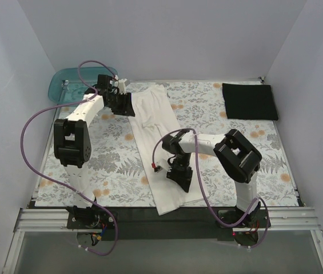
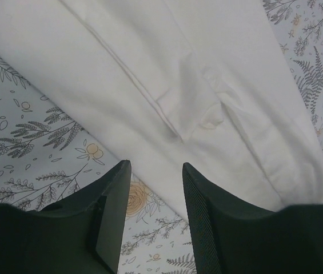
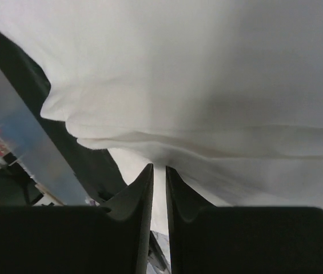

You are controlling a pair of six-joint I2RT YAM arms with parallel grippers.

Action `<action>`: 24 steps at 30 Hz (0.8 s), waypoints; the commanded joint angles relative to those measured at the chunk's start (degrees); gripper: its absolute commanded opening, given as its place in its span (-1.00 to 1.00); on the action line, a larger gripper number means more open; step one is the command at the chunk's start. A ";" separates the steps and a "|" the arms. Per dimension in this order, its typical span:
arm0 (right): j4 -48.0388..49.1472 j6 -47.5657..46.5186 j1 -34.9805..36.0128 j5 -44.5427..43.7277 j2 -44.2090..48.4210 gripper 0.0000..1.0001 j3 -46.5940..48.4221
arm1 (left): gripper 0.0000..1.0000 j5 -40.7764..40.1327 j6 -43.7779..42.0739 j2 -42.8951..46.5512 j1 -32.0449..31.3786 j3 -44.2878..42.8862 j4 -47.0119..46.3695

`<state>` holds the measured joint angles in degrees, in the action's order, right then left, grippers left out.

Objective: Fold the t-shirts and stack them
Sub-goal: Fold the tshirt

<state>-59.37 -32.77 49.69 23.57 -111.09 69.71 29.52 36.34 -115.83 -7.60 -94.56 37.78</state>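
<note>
White shirt [image 1: 155, 123], folded to a long strip, lies on the cloth [image 1: 110, 154]. Its long axis runs from the table's far edge, left of centre, to the near edge at centre. Left gripper [image 1: 128, 107] stands at the strip's far end, on its left side. Its fingers [image 2: 115, 188] are spread with nothing gripped, and the shirt's edge lies just ahead and to the right of the tips. Right gripper [image 1: 181, 178] sits on the near end. Its fingers [image 3: 138, 197] are almost together, holding nothing, with the tips just over the white shirt. The left arm is nearer the far end, the right arm the near end. Black shirt [image 1: 250, 101], folded square, lies at the far right corner, well apart. Judgement: the next fold probably runs end to end along the axis, and the left fingers would first need to shift rightward over the edge.
</note>
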 commanded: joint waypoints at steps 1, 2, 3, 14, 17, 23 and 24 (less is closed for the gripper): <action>5.49 4.20 3.21 10.96 -4.92 -0.58 3.92 | -0.20 -1.04 -0.66 -0.96 -1.45 0.26 0.80; 6.72 4.91 3.83 12.88 -5.62 -0.57 4.72 | -0.20 -1.13 -0.48 -1.67 -1.63 -0.18 0.89; 7.34 5.70 4.53 13.77 -6.24 -0.57 5.60 | -0.21 -1.39 -0.30 -2.37 -2.07 -0.44 0.81; 6.83 5.27 3.23 21.41 -4.85 -0.42 14.31 | -0.25 -2.89 1.10 -14.59 -4.53 -8.44 1.68; 4.19 2.02 -0.99 22.74 -2.82 -0.42 15.80 | -0.25 -2.89 2.16 -18.02 -4.88 -11.60 1.07; 2.07 -0.97 -12.32 16.45 -3.16 -0.41 19.49 | -0.27 -3.94 3.74 -26.28 -5.24 -23.00 1.42; 2.16 -0.80 -13.73 14.59 -3.78 -0.42 20.54 | -0.27 -4.38 3.83 -27.16 -5.24 -24.16 1.16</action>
<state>-54.96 -30.98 39.88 42.50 -115.59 87.00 28.36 39.79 -138.78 -12.40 -115.48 39.42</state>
